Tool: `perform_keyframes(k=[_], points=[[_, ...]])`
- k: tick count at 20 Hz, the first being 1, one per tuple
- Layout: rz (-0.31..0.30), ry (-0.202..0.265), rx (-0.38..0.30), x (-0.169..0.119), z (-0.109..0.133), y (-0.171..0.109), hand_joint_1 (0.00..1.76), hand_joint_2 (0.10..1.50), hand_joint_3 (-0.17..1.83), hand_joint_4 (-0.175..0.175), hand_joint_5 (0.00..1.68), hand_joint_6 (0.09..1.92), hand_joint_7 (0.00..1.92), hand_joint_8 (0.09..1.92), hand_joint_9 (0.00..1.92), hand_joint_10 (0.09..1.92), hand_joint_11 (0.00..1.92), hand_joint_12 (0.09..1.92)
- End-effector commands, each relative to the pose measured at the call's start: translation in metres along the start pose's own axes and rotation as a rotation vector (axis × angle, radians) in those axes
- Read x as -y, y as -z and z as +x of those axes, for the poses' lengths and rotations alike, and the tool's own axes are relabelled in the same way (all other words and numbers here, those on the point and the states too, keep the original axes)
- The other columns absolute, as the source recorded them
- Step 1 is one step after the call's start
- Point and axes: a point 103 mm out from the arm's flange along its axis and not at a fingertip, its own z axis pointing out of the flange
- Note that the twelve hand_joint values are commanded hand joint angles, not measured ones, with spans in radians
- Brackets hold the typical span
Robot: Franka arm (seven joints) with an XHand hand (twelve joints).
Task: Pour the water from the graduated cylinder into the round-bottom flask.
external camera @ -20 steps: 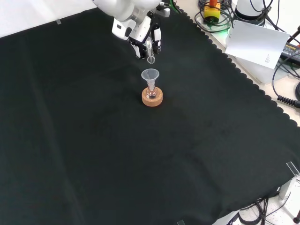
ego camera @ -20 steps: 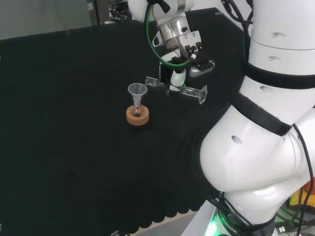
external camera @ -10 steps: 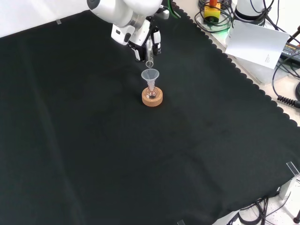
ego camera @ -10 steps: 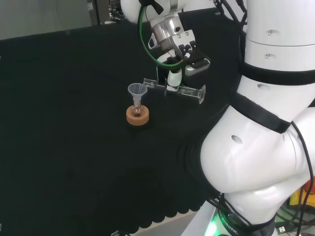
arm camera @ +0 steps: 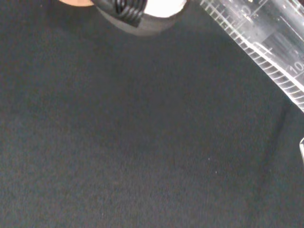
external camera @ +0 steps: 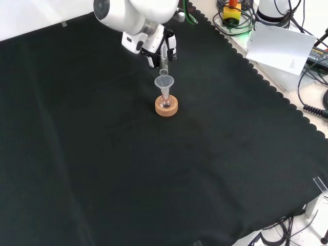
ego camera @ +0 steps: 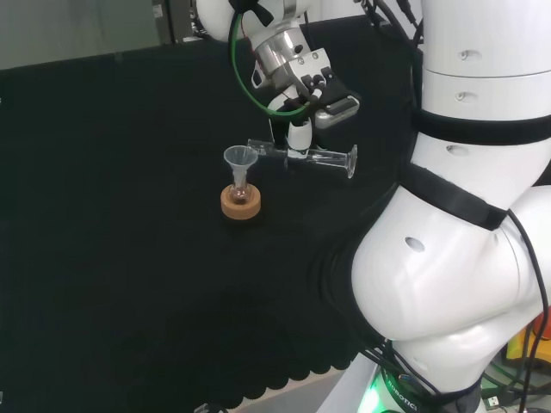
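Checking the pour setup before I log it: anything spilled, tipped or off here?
Nothing stands out. The hand holds the graduated cylinder about level, its mouth at the funnel, which sits upright in the round-bottom flask on its cork ring. No spill shows on the black cloth.

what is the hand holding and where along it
The hand holds the graduated cylinder, lying about level, around the middle of its tube, its mouth at the funnel.
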Motion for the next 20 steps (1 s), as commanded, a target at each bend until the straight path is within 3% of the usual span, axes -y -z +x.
perform_keyframes(k=[1, 20], points=[[0.04, -0.003, 0.027, 0.0, 0.008, 0.003, 1.15, 1.06, 0.01, -0.069, 1.11, 0.81, 1.57, 0.14, 1.67, 0.09, 1.41, 0.66], [0.123, -0.06, 0.112, 0.004, 0.028, 0.014, 1.15, 1.06, 0.01, -0.073, 1.11, 0.81, 1.58, 0.13, 1.68, 0.09, 1.41, 0.65]])
